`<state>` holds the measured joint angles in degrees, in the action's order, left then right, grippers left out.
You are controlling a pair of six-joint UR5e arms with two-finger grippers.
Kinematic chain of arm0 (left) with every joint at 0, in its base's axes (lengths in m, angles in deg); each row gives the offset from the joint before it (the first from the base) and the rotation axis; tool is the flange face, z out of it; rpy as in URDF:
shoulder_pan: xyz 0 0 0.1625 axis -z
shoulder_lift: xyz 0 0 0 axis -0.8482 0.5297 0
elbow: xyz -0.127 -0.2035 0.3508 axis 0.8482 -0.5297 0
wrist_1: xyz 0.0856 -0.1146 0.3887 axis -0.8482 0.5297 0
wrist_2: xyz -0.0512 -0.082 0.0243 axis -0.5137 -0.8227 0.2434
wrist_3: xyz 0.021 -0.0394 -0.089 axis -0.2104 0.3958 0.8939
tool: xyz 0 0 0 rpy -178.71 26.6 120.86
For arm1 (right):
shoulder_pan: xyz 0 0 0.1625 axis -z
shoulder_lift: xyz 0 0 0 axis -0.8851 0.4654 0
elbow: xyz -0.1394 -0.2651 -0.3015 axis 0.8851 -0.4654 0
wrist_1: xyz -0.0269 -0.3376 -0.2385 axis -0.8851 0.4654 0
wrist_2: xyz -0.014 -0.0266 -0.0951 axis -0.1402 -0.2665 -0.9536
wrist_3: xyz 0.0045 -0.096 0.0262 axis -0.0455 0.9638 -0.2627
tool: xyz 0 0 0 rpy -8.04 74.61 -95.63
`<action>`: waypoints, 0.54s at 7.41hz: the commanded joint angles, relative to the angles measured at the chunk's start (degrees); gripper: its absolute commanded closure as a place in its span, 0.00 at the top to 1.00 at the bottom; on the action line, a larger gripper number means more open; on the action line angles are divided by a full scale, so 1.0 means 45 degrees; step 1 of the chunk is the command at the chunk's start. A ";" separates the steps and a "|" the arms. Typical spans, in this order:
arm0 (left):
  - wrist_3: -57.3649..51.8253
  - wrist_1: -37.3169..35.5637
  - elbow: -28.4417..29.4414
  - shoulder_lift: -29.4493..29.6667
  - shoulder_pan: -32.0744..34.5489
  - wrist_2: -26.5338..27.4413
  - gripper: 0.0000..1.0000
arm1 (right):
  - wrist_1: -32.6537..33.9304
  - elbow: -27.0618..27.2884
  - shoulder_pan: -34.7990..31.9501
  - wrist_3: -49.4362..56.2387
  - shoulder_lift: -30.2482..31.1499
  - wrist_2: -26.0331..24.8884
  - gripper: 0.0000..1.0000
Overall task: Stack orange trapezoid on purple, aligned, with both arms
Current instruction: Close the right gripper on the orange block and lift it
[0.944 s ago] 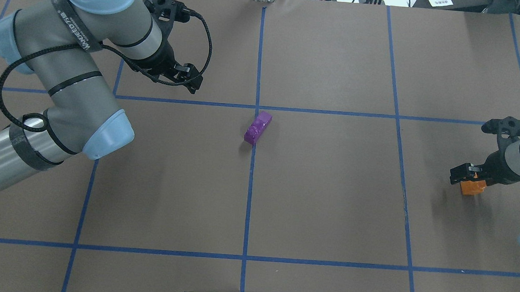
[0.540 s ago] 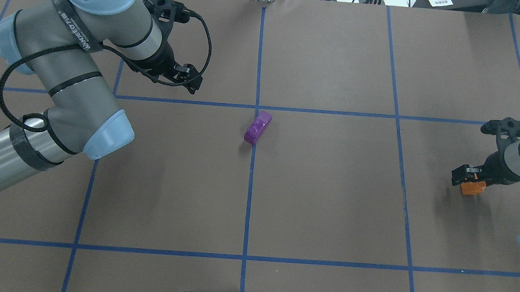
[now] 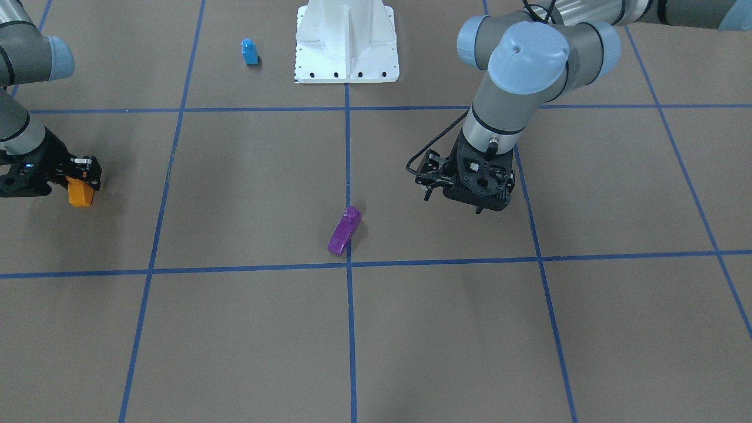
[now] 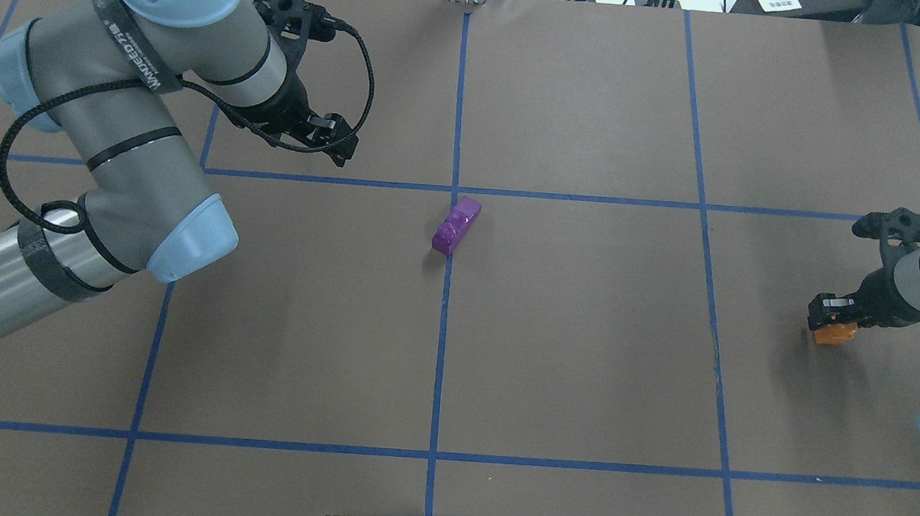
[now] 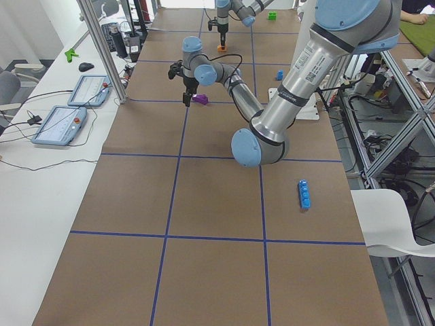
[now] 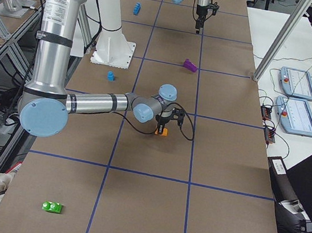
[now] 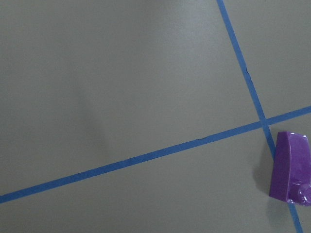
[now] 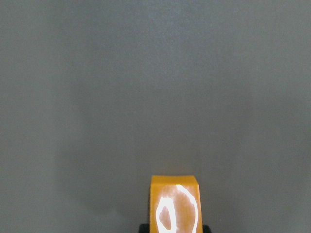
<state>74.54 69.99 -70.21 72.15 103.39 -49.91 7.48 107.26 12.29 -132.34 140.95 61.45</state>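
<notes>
The orange trapezoid (image 4: 837, 335) sits low at the table's right side, and my right gripper (image 4: 832, 316) is shut on it. It fills the bottom middle of the right wrist view (image 8: 175, 204), between two dark fingertips. It also shows in the front view (image 3: 80, 194). The purple brick (image 4: 456, 225) lies on its side at the table's middle, next to the crossing of the blue lines (image 3: 345, 230). My left gripper (image 4: 337, 142) hangs open and empty above the table, behind and to the left of the purple brick. The left wrist view shows the purple brick (image 7: 291, 167) at its lower right edge.
A small blue one-stud brick (image 3: 249, 51) stands near the white robot base (image 3: 346, 41). A long blue brick (image 5: 304, 193) lies on the robot's left end of the table. A green brick (image 6: 52, 207) lies at the right end. Blue tape lines grid the brown table.
My right gripper's jaws have drawn in onto the orange trapezoid. The left arm and the purple brick have not moved.
</notes>
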 commanded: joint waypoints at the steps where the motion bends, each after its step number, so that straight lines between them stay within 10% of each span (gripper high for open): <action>1: 0.0036 -0.0003 -0.0054 0.0000 0.0015 0.0000 1.00 | 0.0164 0.0518 -0.0531 -0.0146 -0.0070 0.0906 0.00; 4: -0.0061 -0.0023 -0.0074 -0.0252 0.0132 0.0020 1.00 | 0.0925 0.0678 -0.1180 -0.0671 -0.1626 0.1714 0.00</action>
<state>74.50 69.92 -70.53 71.83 103.68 -49.91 10.02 110.22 7.62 -133.85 137.11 68.45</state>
